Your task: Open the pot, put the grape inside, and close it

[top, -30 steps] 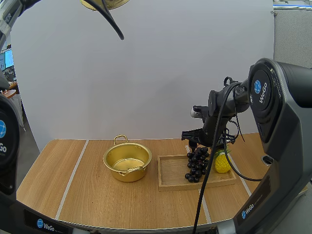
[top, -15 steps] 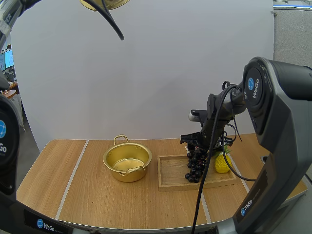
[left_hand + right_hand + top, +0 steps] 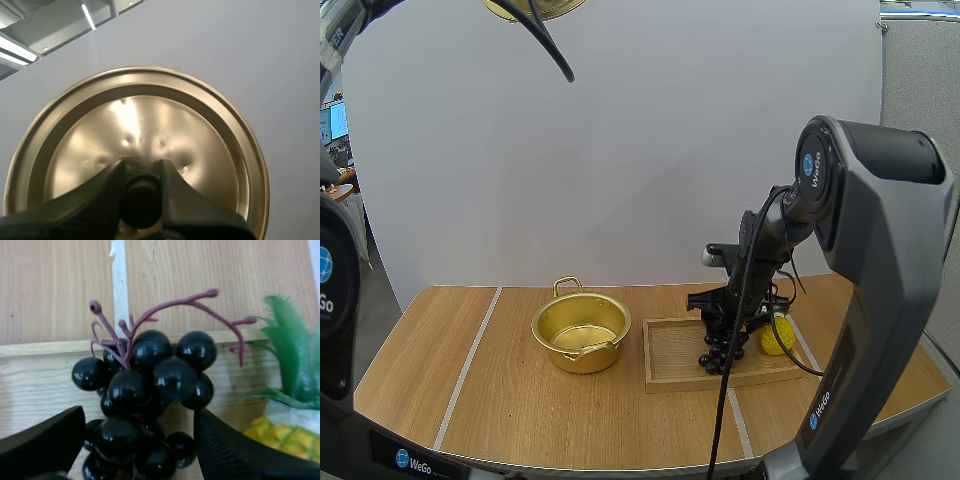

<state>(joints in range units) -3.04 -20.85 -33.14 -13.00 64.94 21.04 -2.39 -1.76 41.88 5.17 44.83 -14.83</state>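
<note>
Table: pale wood with light stripes running front to back; the wooden tray lies on its right half.
Wooden tray: shallow and rectangular, its left part bare, its right part occupied.
Pot: brass-coloured and round, standing open on the table just left of the tray with a narrow strip of table between them; the inside is shiny and one loop handle stands up at its far rim.
Lid: same brass colour, with a raised rim ring and a few small dents near the centre; it hangs high above and left of the tray.
Left gripper: its two black fingers pinch the lid's dark knob between them.
Grapes: a bunch of glossy black round berries on a thin reddish-purple branching stem, lying in the tray's right part.
Toy pineapple: yellow with green leaves, in the tray just right of the grapes.
Right gripper: down over the tray at the grapes, its fingers spread with one on each side of the lower berries; I cannot tell whether they touch the bunch.
</note>
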